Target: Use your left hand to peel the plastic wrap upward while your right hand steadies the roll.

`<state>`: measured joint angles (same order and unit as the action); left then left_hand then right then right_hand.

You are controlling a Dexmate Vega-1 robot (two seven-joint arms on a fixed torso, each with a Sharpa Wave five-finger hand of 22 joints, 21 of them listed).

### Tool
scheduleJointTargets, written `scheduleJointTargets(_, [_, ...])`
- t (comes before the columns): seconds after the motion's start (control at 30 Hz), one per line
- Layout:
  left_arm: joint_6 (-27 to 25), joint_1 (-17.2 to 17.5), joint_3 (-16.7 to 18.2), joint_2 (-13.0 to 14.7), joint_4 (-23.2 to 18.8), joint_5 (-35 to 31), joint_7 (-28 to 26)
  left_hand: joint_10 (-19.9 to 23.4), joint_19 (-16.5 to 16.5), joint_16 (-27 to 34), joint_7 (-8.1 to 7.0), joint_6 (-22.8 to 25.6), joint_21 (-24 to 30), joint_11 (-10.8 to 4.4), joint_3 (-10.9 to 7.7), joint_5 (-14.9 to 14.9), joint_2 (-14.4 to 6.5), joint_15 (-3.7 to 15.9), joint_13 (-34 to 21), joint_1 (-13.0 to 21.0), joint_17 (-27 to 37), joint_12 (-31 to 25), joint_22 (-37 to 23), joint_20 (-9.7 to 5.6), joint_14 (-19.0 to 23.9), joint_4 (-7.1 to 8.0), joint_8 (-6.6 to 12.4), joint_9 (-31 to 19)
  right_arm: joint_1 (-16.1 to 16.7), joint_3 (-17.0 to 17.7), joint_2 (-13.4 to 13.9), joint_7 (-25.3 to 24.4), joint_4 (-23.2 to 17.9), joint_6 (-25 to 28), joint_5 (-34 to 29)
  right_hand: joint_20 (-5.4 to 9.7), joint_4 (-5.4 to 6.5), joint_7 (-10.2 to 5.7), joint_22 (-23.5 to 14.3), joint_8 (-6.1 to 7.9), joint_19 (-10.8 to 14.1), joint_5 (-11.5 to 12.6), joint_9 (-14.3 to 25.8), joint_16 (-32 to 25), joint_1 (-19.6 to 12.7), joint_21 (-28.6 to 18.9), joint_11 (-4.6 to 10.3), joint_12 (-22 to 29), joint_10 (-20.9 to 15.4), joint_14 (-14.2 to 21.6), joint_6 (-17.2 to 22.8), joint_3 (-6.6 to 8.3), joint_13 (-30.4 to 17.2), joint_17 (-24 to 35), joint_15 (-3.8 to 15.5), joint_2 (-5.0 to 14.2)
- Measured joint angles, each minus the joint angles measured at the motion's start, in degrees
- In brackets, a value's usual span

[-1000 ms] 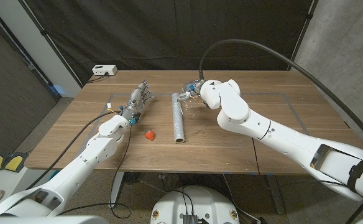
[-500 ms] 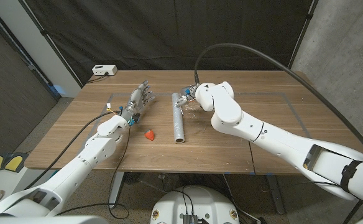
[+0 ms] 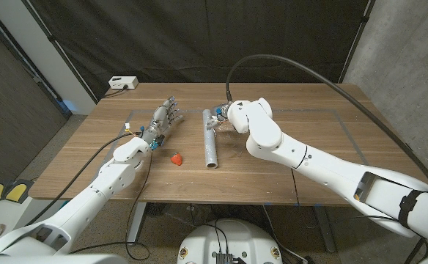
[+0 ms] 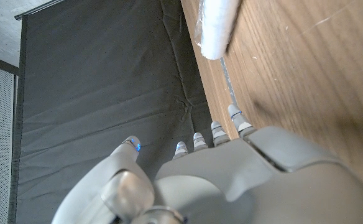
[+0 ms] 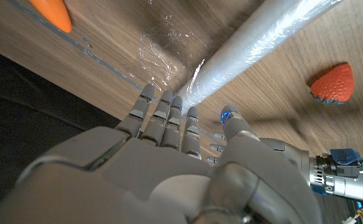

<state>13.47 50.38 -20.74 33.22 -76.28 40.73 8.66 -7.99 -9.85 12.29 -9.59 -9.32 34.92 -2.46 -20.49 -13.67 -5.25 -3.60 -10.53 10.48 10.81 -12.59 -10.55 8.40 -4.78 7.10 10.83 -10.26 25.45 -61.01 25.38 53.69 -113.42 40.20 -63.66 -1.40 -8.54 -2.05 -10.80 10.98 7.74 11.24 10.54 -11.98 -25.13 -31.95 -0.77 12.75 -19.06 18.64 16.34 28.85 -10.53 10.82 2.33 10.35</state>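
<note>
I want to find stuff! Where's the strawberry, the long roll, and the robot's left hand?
strawberry [image 3: 175, 158], head view, middle of the red fruit.
roll [image 3: 210, 143], head view, middle of the tube.
left hand [image 3: 160, 119], head view, back of the hand, behind the fingers.

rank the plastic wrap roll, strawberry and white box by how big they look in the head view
1. plastic wrap roll, clearly the longest
2. white box at the table's far left corner
3. strawberry

The box sits farther from the camera than the strawberry, so that gap is uncertain.
</note>
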Motion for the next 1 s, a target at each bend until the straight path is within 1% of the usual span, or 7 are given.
scheduleJointTargets(0.17, [0.26, 0.26, 0.12, 0.06, -0.16, 0.18, 0.07, 0.0, 0.0, 0.0, 0.0, 0.0, 0.0, 0.0, 0.21, 0.0, 0.0, 0.0, 0.0, 0.0, 0.0, 0.0, 0.0, 0.0, 0.0, -0.2, 0.0, 0.0, 0.03, -0.06, -0.43, 0.37, 0.38, -0.53, -0.01, 0.2, 0.7, -0.26, 0.0, 0.0, 0.2, -0.51, 0.0, 0.0, 0.26, 0.0, -0.12, -0.04, 0.3, 0.0, -0.36, -0.7, 0.0, 0.27, 0.0, -0.26])
scheduleJointTargets(0.3, [0.37, 0.49, 0.15, 0.09, -0.26, 0.2, 0.05, 0.0, 0.0, 0.0, 0.0, 0.0, 0.0, 0.0, 0.24, 0.0, 0.0, 0.0, 0.0, 0.0, 0.0, 0.0, 0.0, 0.0, -0.01, -0.24, 0.0, 0.0, 0.03, -0.33, -0.84, 1.1, 0.53, -0.56, -1.04, 0.06, 2.26, 0.55, -0.28, 0.0, 0.99, -1.34, 0.0, -0.15, 3.71, 0.0, -1.15, 0.31, -1.48, 0.76, -1.13, -4.22, -0.26, 0.53, 0.04, -3.71])
scheduleJointTargets(0.4, [0.45, 0.54, 0.15, 0.08, -0.28, 0.2, 0.02, 0.0, 0.0, -0.23, 0.0, 0.0, 0.0, 0.0, 0.24, 0.0, 0.0, 0.01, 0.0, 0.0, -0.01, 0.0, 0.0, 0.0, -0.01, -0.24, 0.0, 0.0, 0.03, -1.09, -1.28, 1.97, 0.68, -0.08, -3.45, -1.37, 2.7, 1.77, -0.24, 0.0, 4.08, -1.33, 0.0, -0.84, 5.82, -0.59, -1.84, 0.91, -3.51, 3.21, -0.28, -6.85, -0.29, 0.37, 0.1, -6.88])
scheduleJointTargets(0.5, [0.52, 0.53, 0.15, 0.07, -0.27, 0.19, 0.01, 0.0, 0.0, -0.22, 0.0, 0.0, 0.0, 0.0, 0.24, 0.0, 0.0, 0.01, 0.0, 0.0, -0.01, 0.32, 0.0, 0.0, -0.01, -0.24, 0.0, 0.0, 0.19, -1.97, -2.14, 2.76, 1.11, 0.66, -6.77, -2.71, 2.58, 2.37, -0.12, 0.23, 5.78, -1.34, -0.01, -0.85, 6.51, -1.16, -2.16, 1.24, -4.46, 3.81, 0.33, -8.18, -0.51, 0.17, 0.11, -8.63])
scheduleJointTargets(0.7, [0.55, 0.1, -0.06, -0.16, 0.17, 0.08, 0.18, 0.0, 0.0, -0.22, 0.0, 0.0, -0.4, 0.0, 0.24, 0.0, 0.0, 0.02, 0.0, 0.0, -0.01, 0.4, 0.01, 0.0, -0.02, -0.24, 0.0, 0.0, 1.19, -2.72, -3.97, 4.52, 2.33, 1.62, -14.1, -3.45, 2.09, 2.69, -0.12, 0.28, 8.87, -1.06, -0.01, -0.85, 6.72, -1.81, -2.14, 1.42, -5.74, 5.63, 0.65, -9.0, -0.55, 0.1, 0.18, -9.89])
scheduleJointTargets(0.87, [0.59, -0.34, -0.27, -0.44, 0.85, 0.03, 0.51, 0.0, 0.0, -0.22, 0.0, 0.0, -0.4, 0.0, 0.24, 0.0, 0.0, 0.02, 0.01, 0.0, -0.01, 0.4, 0.01, 0.0, -0.02, -0.24, 0.0, 0.0, 2.9, -3.05, -6.74, 5.32, 4.46, 2.1, -21.55, -2.0, 1.74, 2.99, -0.23, 0.68, 12.95, -0.43, -0.01, -2.01, 6.3, -3.55, -1.95, 2.52, -8.99, 10.57, 2.21, -9.32, -0.81, 0.26, 0.38, -10.78])
scheduleJointTargets(1.0, [0.69, -0.64, -0.35, -0.63, 1.39, 0.02, 0.77, 0.0, 0.0, -0.22, 0.0, 0.0, -0.4, 0.0, 0.24, 0.0, 0.0, 0.02, 0.01, 0.0, -0.01, 0.4, 0.01, -0.01, -0.02, -0.24, 0.0, 0.0, 4.53, -2.93, -9.49, 5.54, 6.85, 2.14, -26.13, -1.25, 0.79, 3.08, -0.55, 0.68, 13.73, -0.22, 0.15, -2.01, 3.88, -4.13, -1.62, 2.7, -9.24, 11.7, 2.3, -8.37, -0.82, 0.36, 0.45, -9.65])
